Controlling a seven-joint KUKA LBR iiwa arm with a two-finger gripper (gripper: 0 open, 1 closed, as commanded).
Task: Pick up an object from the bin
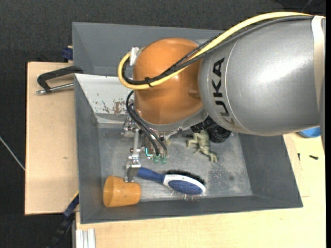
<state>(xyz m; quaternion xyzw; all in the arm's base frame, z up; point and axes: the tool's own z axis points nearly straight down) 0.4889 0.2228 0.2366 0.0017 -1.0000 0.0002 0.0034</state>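
Note:
My gripper [131,170] hangs below the arm's orange dome, low in the bin's front left part. Its metal tip comes down right at the left end of a blue and white brush [173,182], which lies flat along the bin's front wall with its blue handle pointing left. Whether it touches the handle I cannot tell. An orange cup [121,191] lies on its side in the front left corner, just below and left of the gripper. A green toy dinosaur [202,145] stands to the right, near the middle of the bin.
The big grey arm covers the bin's back right. A dark object [220,134] sits partly hidden under it, beside the dinosaur. A white, stained sheet leans along the bin's back left wall.

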